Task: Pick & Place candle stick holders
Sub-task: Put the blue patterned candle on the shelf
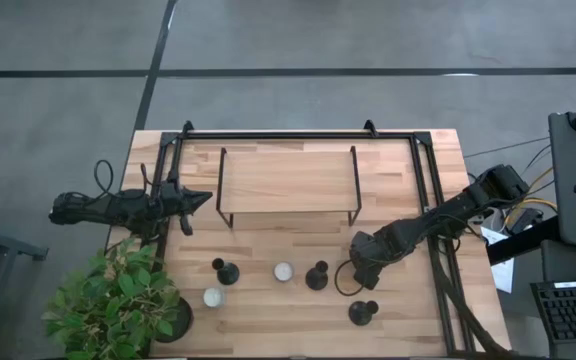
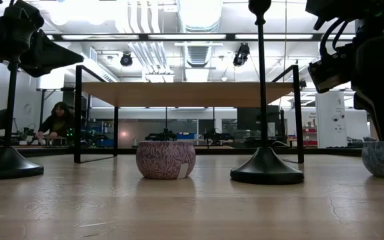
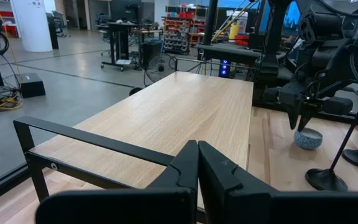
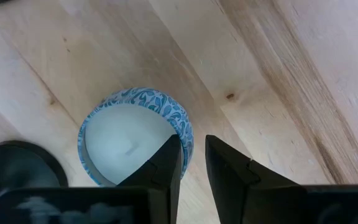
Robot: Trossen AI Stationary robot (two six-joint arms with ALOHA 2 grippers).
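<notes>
The jaws of the right gripper [image 4: 193,146] stand a little apart and straddle the wall of the blue-patterned cup [image 4: 126,137]. One finger is inside the whitish hollow and the other outside, and the rim runs into the gap between them, so they look pinched on it. The cup itself sits low on the counter [image 1: 268,325], toward the right side, with the base of a black holder [image 4: 17,165] just beside it. From above the gripper covers this cup completely.

The jaws of the left gripper [image 3: 197,149] are pressed together with nothing between them. That arm hangs over the counter's left edge, pointing toward the raised wooden shelf [image 1: 286,180] on its black frame at the back.

Farther out, the other candle stick holders stand loose in the front half of the counter:

- A second black holder [image 1: 317,276] stands just left of the right gripper.
- A third black holder [image 1: 363,313] is nearer the front edge.
- A fourth black piece [image 1: 226,271] stands toward the left.
- A pale cup [image 1: 283,271] sits between the left and middle black ones.
- Another pale cup [image 1: 212,297] is close to the leafy plant [image 1: 108,300] (its dark pot [image 1: 173,322] is at the front left corner).
</notes>
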